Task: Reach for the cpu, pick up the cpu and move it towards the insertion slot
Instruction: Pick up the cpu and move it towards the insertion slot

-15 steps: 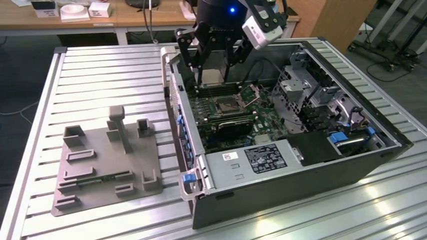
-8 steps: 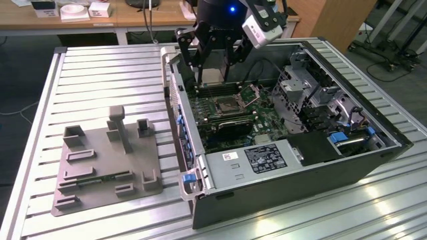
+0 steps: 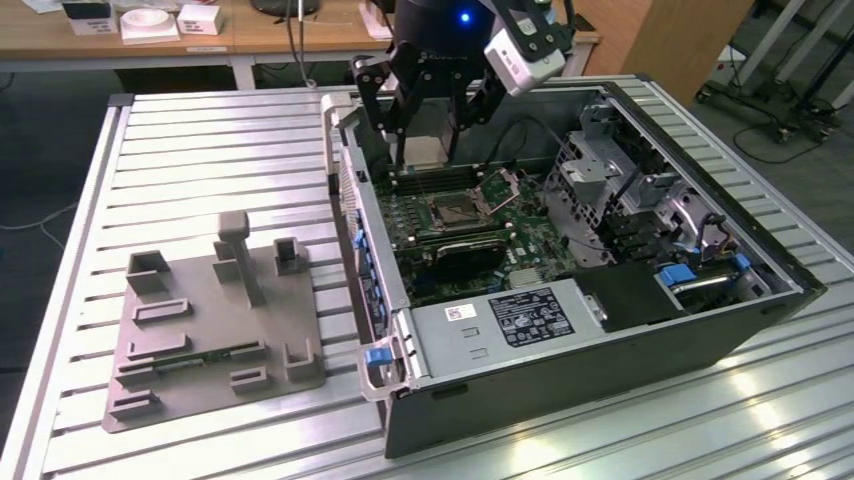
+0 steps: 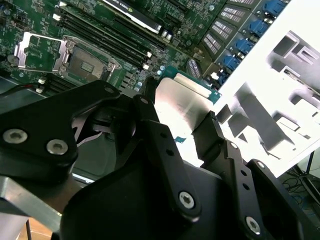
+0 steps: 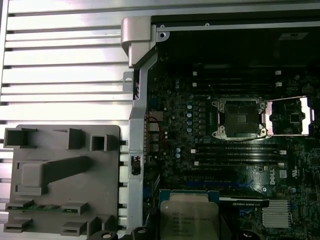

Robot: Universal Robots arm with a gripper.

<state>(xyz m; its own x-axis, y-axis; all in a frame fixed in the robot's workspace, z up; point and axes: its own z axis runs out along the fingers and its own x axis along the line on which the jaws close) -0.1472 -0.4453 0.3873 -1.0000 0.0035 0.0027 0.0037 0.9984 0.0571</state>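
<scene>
My gripper (image 3: 424, 158) hangs over the back edge of the open computer case, shut on the cpu (image 3: 424, 150), a thin square chip with a pale metal top held between the black fingers (image 4: 145, 107). Both wrist views show the cpu (image 4: 180, 102) (image 5: 190, 217) gripped by its edges. The insertion slot (image 3: 449, 212) is a square metal-framed socket with a dark centre on the green motherboard, below and in front of the chip. Its hinged frame plate (image 3: 505, 188) stands open beside it. In the first wrist view the insertion slot (image 5: 239, 118) lies some way from the chip.
A grey plastic fixture (image 3: 214, 320) sits on the slatted metal table (image 3: 200, 150) at the exterior view's left, with a green memory stick (image 3: 200, 357) in it. The case wall (image 3: 354, 230) rises between fixture and motherboard. A white-labelled silver-grey box (image 3: 534, 315) fills the case's near end.
</scene>
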